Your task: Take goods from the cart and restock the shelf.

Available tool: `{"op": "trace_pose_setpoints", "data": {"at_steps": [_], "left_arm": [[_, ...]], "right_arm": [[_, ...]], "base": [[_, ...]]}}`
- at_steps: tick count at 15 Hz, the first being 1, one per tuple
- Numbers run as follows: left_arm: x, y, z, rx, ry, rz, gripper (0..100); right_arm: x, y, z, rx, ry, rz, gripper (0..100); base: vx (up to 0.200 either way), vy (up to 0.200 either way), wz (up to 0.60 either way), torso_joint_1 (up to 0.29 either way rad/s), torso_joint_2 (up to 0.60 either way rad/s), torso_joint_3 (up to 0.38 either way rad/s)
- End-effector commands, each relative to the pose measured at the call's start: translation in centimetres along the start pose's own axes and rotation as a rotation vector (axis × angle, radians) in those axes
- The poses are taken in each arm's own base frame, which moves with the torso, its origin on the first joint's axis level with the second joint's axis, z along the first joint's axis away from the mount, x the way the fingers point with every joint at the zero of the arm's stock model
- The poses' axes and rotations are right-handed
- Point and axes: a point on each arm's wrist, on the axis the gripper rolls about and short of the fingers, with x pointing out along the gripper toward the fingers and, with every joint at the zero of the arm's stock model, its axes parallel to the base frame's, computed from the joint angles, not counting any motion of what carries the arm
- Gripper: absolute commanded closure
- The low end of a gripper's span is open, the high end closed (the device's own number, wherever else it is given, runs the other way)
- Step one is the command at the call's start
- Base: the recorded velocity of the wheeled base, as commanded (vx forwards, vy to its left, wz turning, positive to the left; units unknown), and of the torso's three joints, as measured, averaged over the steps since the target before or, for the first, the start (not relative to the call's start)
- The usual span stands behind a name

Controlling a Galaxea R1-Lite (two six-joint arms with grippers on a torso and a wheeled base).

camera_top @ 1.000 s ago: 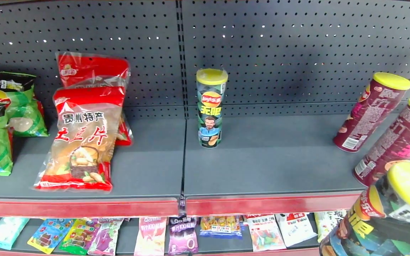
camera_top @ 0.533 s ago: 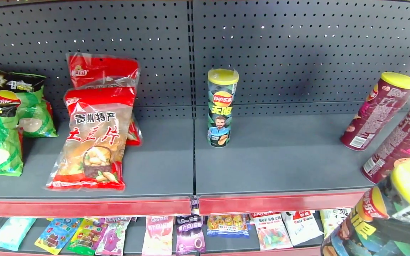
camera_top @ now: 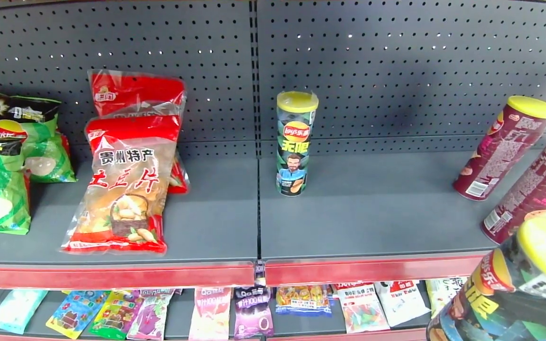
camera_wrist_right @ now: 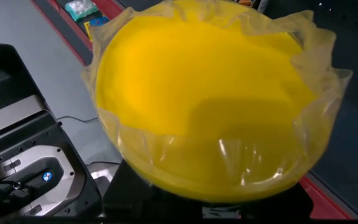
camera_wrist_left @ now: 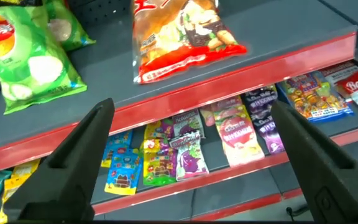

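Green-and-black cylindrical chip can (camera_top: 514,279) with a yellow plastic lid sits clamped between the right gripper's (camera_top: 533,309) jaws. The left gripper (camera_wrist_left: 191,106) gapes wide and empty, with the red-edged grey metal shelf (camera_wrist_left: 104,68) beyond its jaws.

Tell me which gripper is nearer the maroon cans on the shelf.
Right. The right gripper holds a yellow-lidded can in front of the nearest maroon can; the left gripper hangs open far along the shelf, by the green chip bags.
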Motion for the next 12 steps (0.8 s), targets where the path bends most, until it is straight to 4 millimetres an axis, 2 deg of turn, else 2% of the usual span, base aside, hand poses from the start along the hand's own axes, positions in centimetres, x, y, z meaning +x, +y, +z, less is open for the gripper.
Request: {"op": "trace_pose_setpoints", "data": {"at_steps": [1,2,8,10,12], "left_arm": [[0.0,0.0,0.0,0.0,0.001,0.0,0],[0.0,0.0,0.0,0.0,0.002,-0.002,0],[0.1,0.0,0.0,0.031,0.003,-0.013,0],[0.5,0.1,0.9,0.04,-0.006,-0.095,0],[1.9,0.6,3.5,0.027,0.006,-0.224,0]], "right_arm": [[0.0,0.0,0.0,-0.001,-0.001,0.001,100],[0.0,0.0,0.0,0.0,0.0,0.001,100],[0.0,0.0,0.1,-0.001,-0.003,0.001,100],[-0.1,-0.1,0.4,-0.004,-0.014,-0.002,100],[-0.3,-0.1,0.7,-0.009,-0.028,-0.007,100]], "base": [[0.2,0.0,0.0,0.002,0.0,0.002],[0.2,0.0,0.0,-0.017,0.0,0.002],[0.0,0.0,0.0,0.0,0.0,0.0],[0.0,0.0,0.0,0.0,0.0,0.0],[0.0,0.0,0.0,0.0,0.0,0.0]]}}
